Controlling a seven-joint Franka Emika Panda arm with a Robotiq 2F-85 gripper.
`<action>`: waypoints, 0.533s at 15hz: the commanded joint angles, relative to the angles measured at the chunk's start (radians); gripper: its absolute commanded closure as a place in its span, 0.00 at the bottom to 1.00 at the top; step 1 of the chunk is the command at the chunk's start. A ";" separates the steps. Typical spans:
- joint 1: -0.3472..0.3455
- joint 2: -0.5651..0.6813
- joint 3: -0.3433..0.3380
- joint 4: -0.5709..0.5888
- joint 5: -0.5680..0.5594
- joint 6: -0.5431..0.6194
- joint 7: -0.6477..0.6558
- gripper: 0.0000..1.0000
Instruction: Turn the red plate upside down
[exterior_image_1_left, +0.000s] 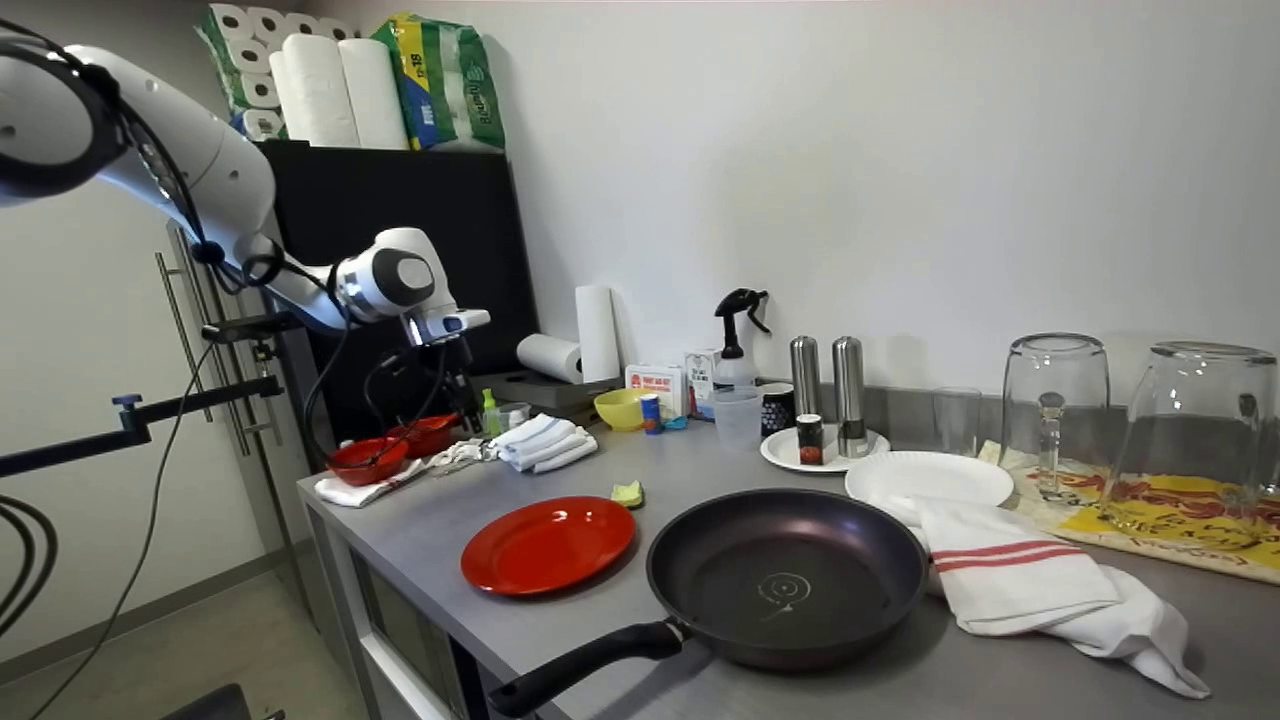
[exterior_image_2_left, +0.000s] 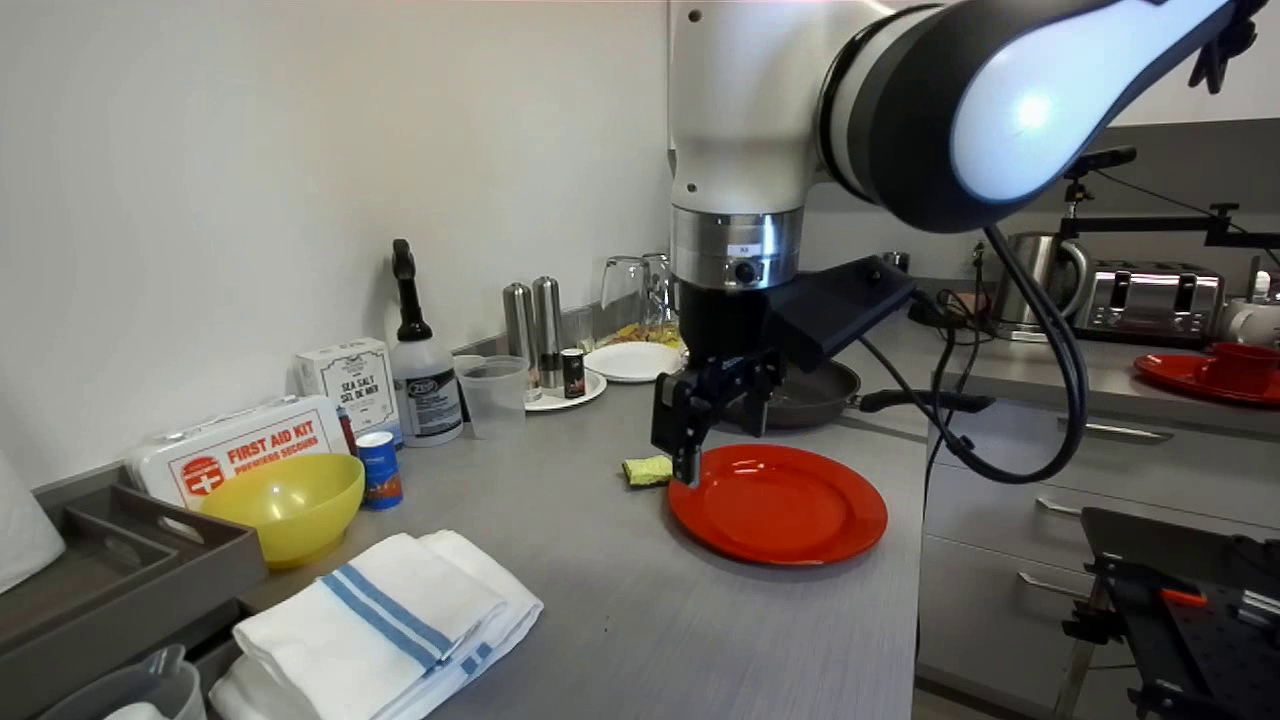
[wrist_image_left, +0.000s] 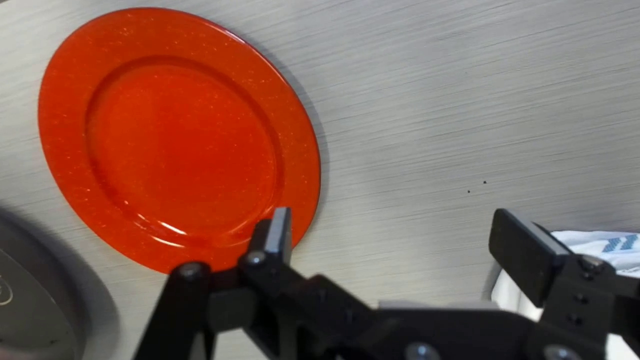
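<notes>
The red plate (exterior_image_1_left: 548, 545) lies face up near the front edge of the bench (exterior_image_2_left: 620, 620), a black pan (exterior_image_1_left: 790, 570) beside it. By the back edge, a white plate (exterior_image_1_left: 778, 454) carries two metal grinders (exterior_image_1_left: 848, 385) and a black shaker (exterior_image_1_left: 810, 442). Two red bowls (exterior_image_1_left: 385, 468) sit at a front corner; I cannot tell what they hold. Most of the pan is cut off in the wrist view. The tool (wrist_image_left: 392, 215) hangs over the bench, its two fingers (wrist_image_left: 525, 257) wide apart; one hides a bit of the red plate's rim.
</notes>
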 joint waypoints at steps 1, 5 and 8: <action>0.004 0.027 -0.037 -0.039 0.009 0.092 0.018 0.00; -0.002 0.051 -0.073 -0.085 0.019 0.164 0.030 0.00; -0.001 0.062 -0.091 -0.102 0.023 0.178 0.020 0.00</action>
